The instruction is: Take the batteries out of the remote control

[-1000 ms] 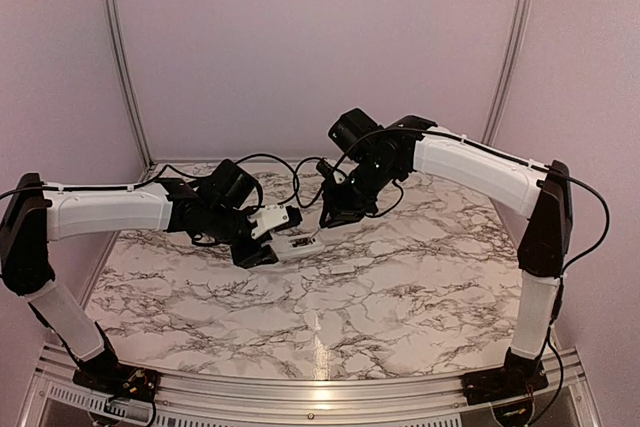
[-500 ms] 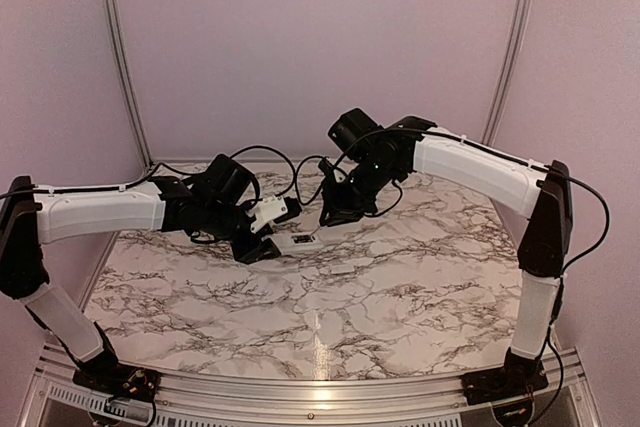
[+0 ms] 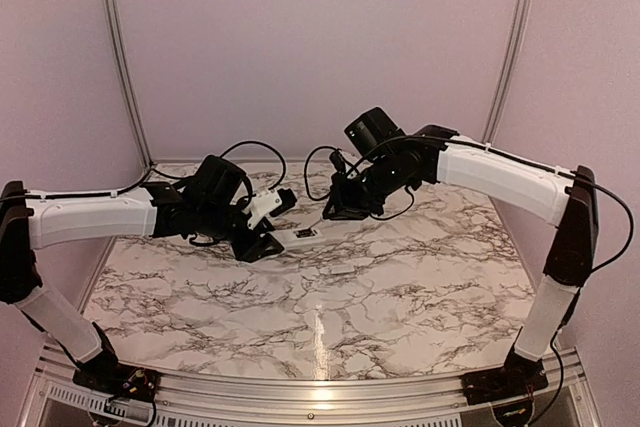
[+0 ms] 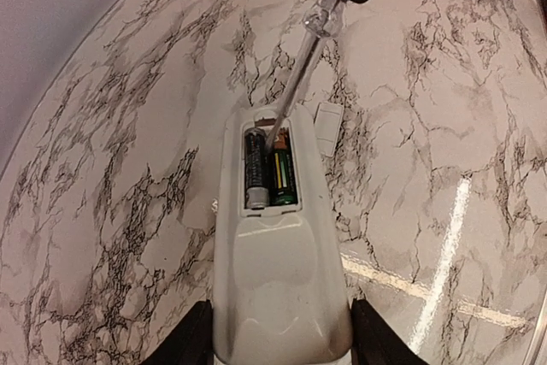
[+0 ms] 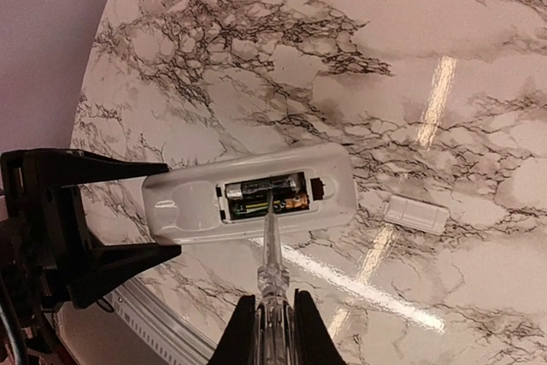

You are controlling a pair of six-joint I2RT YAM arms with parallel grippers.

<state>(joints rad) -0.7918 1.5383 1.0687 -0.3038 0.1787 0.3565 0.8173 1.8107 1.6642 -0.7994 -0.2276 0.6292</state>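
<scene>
The white remote control [image 4: 278,271] hangs above the table with its back up and its compartment uncovered. My left gripper [image 4: 280,339] is shut on its near end, a finger on each side. Two batteries lie side by side in the recess, a dark one [image 4: 256,168] and a green one [image 4: 285,177]. My right gripper [image 5: 269,322] is shut on a clear slim tool [image 5: 272,271], whose tip reaches into the recess between the batteries [image 5: 261,185]. From above, the remote control [image 3: 300,238] spans between the left gripper [image 3: 268,227] and the right gripper [image 3: 345,209].
A small flat white cover plate [image 5: 416,213] lies on the marble table [image 3: 420,287] just beyond the remote, also seen from above as a cover plate [image 3: 340,272]. Pink walls and metal posts close in the table at the back and sides.
The right arm has drawn back a little to the right, with the tool's tip still at the remote. The left gripper has shifted slightly left and up with the remote.
</scene>
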